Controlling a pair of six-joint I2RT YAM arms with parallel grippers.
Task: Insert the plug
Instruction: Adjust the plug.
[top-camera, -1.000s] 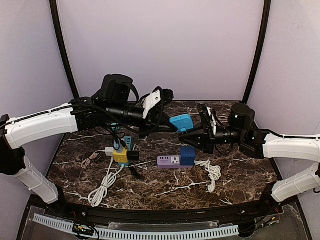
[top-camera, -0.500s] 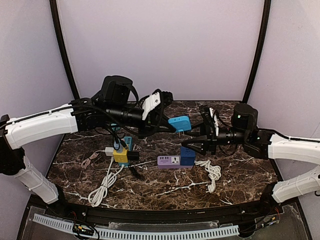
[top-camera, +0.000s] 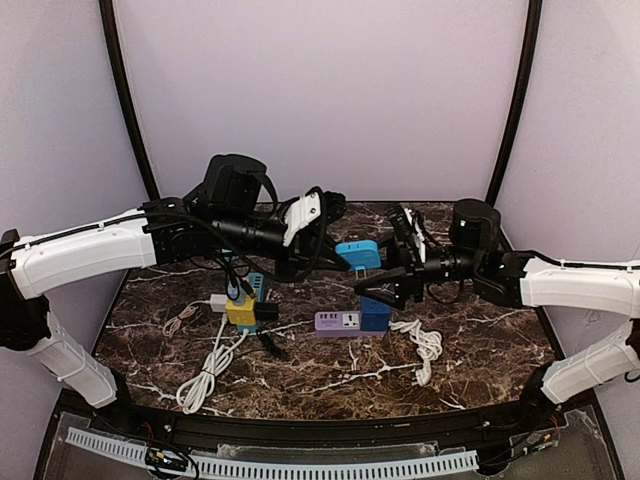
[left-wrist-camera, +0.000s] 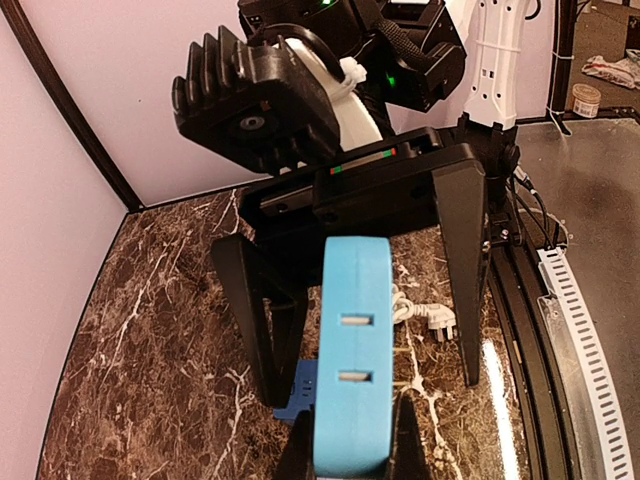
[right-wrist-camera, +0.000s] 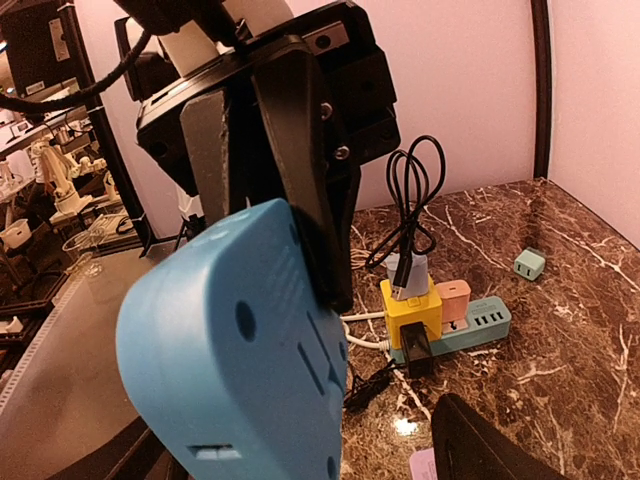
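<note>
The plug (top-camera: 358, 252) is a light-blue block held in the air over the middle of the table, with my left gripper (top-camera: 337, 250) shut on it. In the left wrist view the plug (left-wrist-camera: 354, 350) fills the gap between my left fingers and shows two slots. My right gripper (top-camera: 380, 284) stands open just right of it. Its black fingers (left-wrist-camera: 464, 270) spread wide on either side of the plug without touching. The right wrist view has the plug (right-wrist-camera: 235, 360) close up, pinched by a left finger (right-wrist-camera: 300, 150). Below lies a purple power strip (top-camera: 338, 321) with a dark-blue adapter (top-camera: 376, 312).
A teal power strip (top-camera: 255, 290) carries a yellow cube (right-wrist-camera: 410, 310), a pink adapter (right-wrist-camera: 453, 300) and a black charger (right-wrist-camera: 418, 350). White cables lie at the front left (top-camera: 208, 370) and right (top-camera: 426, 345). A small green adapter (right-wrist-camera: 529, 264) sits apart.
My right gripper has gone from shut to wide open beside the plug. The plug has sunk slightly, still held by the left gripper.
</note>
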